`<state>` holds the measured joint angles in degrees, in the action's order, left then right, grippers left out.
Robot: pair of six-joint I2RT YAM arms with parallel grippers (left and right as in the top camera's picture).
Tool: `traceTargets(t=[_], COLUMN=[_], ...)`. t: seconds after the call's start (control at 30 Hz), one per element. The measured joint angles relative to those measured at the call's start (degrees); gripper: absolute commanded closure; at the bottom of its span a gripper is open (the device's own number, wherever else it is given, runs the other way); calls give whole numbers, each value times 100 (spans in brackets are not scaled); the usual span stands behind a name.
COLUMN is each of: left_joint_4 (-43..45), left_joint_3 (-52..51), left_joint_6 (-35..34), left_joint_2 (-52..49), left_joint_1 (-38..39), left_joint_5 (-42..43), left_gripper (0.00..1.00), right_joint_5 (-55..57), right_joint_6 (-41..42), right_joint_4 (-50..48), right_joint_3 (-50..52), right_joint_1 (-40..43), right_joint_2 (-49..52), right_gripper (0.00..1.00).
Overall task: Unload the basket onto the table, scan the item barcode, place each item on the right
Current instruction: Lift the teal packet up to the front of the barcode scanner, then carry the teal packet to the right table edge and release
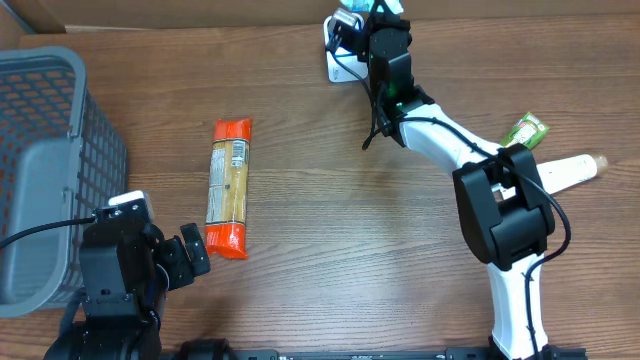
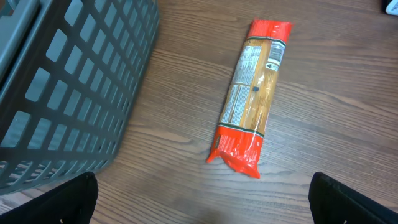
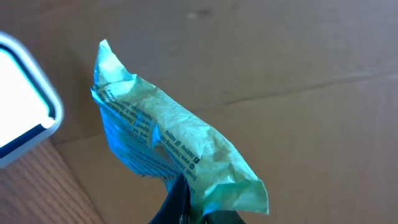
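Item: green packet [image 3: 174, 143], crinkled film pouch, pinched at its lower edge by the right gripper [image 3: 180, 202], whose jaws are fully closed on it. It is held clear of the table at the far edge, just beside the white scanner [image 3: 22, 99]; seen from above, only a sliver of the packet [image 1: 385, 8] shows past the arm. Status, as a judgement: pick-up is done and the packet is being presented. No barcode can be made out on the face towards the wrist camera, so turning the coded side to the scanner window probably remains, and nothing shows whether a read has registered. Markings: rows of dark small print across the film, too fine to read; no brand legible. Also on the table: an orange-ended pasta packet [image 2: 254, 102] lying flat, with white label panels whose print is not legible; a grey mesh basket [image 1: 40, 150] at the left; a second green packet [image 1: 525, 130] and a pale long object [image 1: 570, 170] at the right. The left gripper [image 2: 211, 205] has its jaws spread wide and holds nothing, near the pasta packet's lower end.
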<state>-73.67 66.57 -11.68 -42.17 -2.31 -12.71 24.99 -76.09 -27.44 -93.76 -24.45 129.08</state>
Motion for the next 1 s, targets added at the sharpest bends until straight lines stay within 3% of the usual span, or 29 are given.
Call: traceTargets(t=[0.47, 1.0], left_joint_4=[0, 0], left_joint_3=[0, 0], left_joint_6=[0, 0], left_joint_2=[0, 0], left_joint_1=[0, 0], left_joint_5=[0, 0], left_gripper=[0, 0], right_joint_5=[-39, -59], right_joint_6=[-911, -1110], right_joint_4=[503, 127], right_joint_3=[0, 0], right_joint_1=[-4, -66], right_joint_2=[26, 26], right_gripper=[96, 96])
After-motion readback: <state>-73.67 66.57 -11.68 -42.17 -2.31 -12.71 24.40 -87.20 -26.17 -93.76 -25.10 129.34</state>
